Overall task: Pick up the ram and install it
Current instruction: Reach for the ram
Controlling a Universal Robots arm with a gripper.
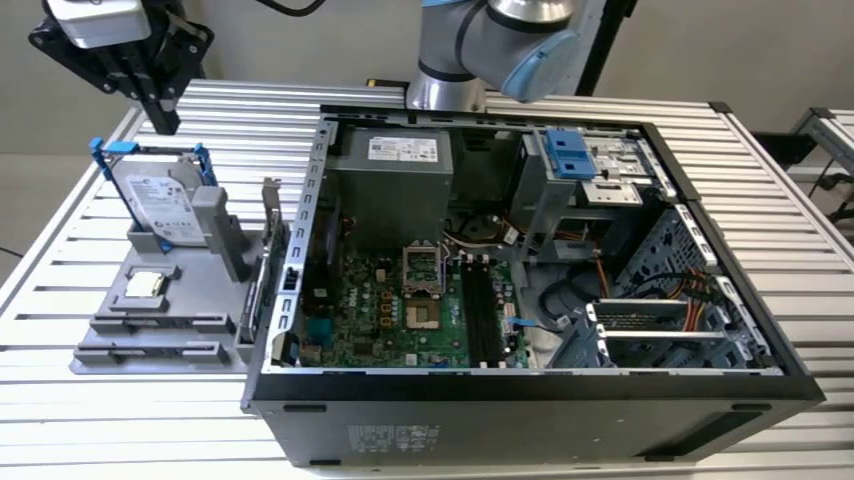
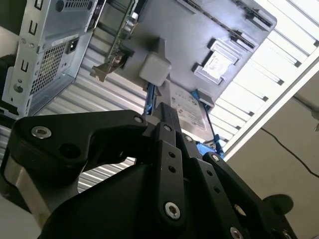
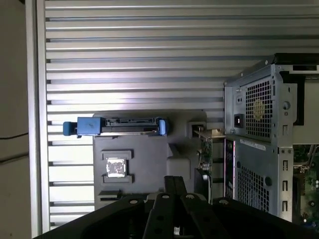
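Nearest me, the case (image 1: 534, 395) lies open so the motherboard (image 1: 387, 315) can be reached from above. I cannot single out the ram. Far left, above the parts holder (image 1: 120, 345), my end effector (image 1: 163, 120) hangs, fingers together, empty.

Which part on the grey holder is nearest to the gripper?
The blue-framed hard drive, just below the gripper; the square chip and upright card are farther.

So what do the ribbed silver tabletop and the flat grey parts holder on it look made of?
The ribbed silver tabletop looks like bare aluminium, probably: long grooved slats with a brushed metallic sheen. The flat grey parts holder looks like matte plastic: uniform dull grey, no glints, blocky moulded slots; the exact kind is unclear.
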